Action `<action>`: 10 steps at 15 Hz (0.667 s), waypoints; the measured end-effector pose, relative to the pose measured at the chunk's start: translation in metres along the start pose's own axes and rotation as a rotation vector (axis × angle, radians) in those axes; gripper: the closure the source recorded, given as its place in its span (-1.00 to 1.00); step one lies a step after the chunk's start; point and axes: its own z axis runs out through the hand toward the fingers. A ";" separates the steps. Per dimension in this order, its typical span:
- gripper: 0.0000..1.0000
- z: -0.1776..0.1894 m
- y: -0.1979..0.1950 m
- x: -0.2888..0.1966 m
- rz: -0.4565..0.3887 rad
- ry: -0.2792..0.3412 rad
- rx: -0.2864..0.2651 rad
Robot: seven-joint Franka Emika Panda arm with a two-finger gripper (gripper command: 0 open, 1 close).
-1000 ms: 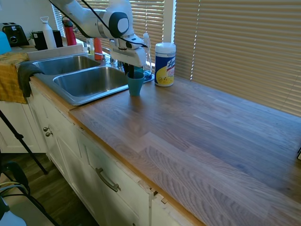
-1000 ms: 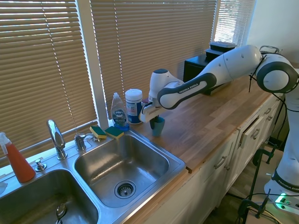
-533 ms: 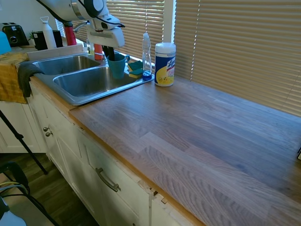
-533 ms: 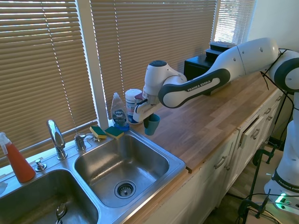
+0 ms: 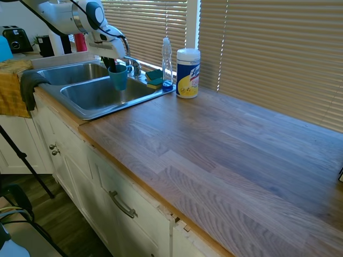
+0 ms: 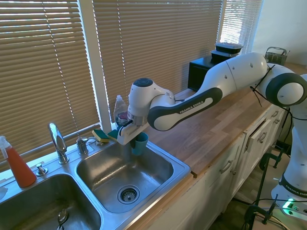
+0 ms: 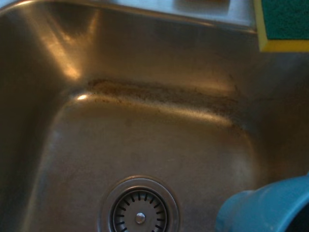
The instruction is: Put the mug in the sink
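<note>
white-and-yellow wipes canister (image 5: 188, 65) beside clear soap bottle (image 5: 167, 61); sponges (image 5: 154, 78) nearby; orange spray bottle (image 6: 17, 164) further off.

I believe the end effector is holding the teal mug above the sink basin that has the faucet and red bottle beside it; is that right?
Not quite. The end effector holds the mug above the other basin of the sink, the one next to the wooden counter, as the second exterior view shows.

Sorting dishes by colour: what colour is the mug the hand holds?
Teal-blue, plain. The mug shows best in the first exterior view, above the sink.
</note>
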 end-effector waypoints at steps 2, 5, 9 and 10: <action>1.00 0.021 -0.013 -0.002 -0.012 0.007 0.008; 1.00 0.069 -0.033 -0.019 -0.008 0.010 0.027; 1.00 0.134 -0.039 -0.034 0.020 0.004 0.006; 1.00 0.148 -0.039 -0.036 0.027 -0.001 -0.003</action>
